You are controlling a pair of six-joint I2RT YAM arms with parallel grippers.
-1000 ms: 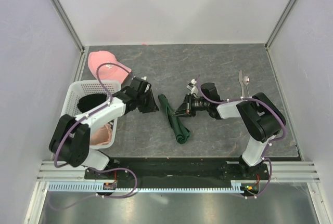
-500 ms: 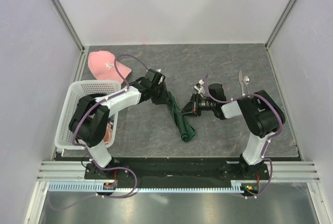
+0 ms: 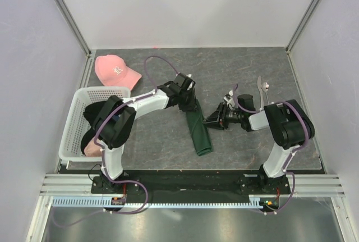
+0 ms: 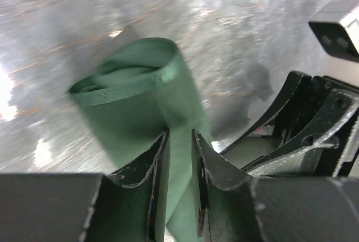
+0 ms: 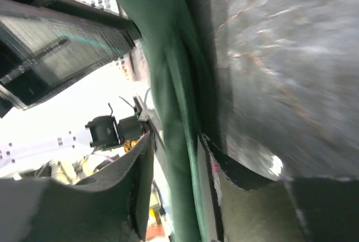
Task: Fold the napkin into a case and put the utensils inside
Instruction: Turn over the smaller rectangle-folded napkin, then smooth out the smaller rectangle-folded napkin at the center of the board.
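Note:
The dark green napkin [image 3: 197, 129] lies as a long narrow folded strip in the middle of the table. My left gripper [image 3: 189, 100] is at its far end, and in the left wrist view [image 4: 179, 135] the jaws are shut on the cloth [image 4: 140, 79]. My right gripper [image 3: 211, 123] lies low at the strip's right edge. In the right wrist view [image 5: 175, 138] its jaws stand apart, with the cloth [image 5: 168, 56] running past them. The two silver utensils [image 3: 262, 89] lie at the far right, behind the right arm.
A pink cap [image 3: 115, 69] lies at the far left. A white basket [image 3: 76, 118] holding a black garment [image 3: 92, 113] stands at the left edge. Frame posts and walls border the table.
My left gripper has swung right from beside the basket to the napkin's far end. The napkin has shifted right and straightened into a strip. My right gripper has drawn back to the right.

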